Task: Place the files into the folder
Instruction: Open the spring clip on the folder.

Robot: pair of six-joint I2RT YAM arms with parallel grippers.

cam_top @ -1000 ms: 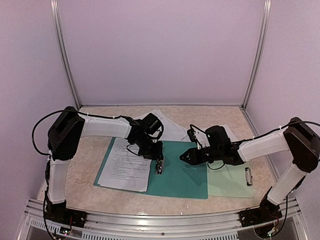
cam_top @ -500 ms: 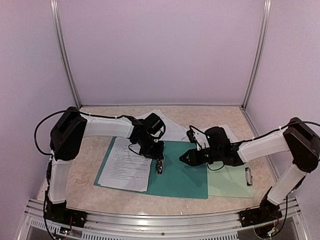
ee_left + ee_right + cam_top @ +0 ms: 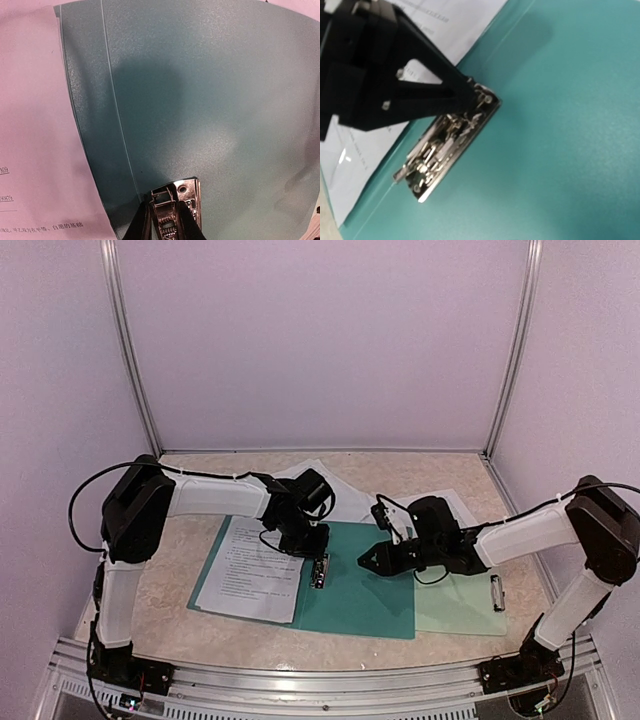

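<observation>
On the white paper sheet (image 3: 30,125) at the lower left of my left wrist view, I see small black digits and Chinese characters, too blurred to read reliably.

You're looking down on the open teal folder (image 3: 560,150), which fills most of the view, with its metal clip (image 3: 447,145) lying slantwise just right of the fold line. The black left tool (image 3: 466,89) comes in from the upper left, and its tip touches the clip's upper end – only one side of the tool shows, so you can't judge the grip here. A white printed sheet (image 3: 350,150) lies on the folder's left half – partly hidden behind the tool.
</observation>
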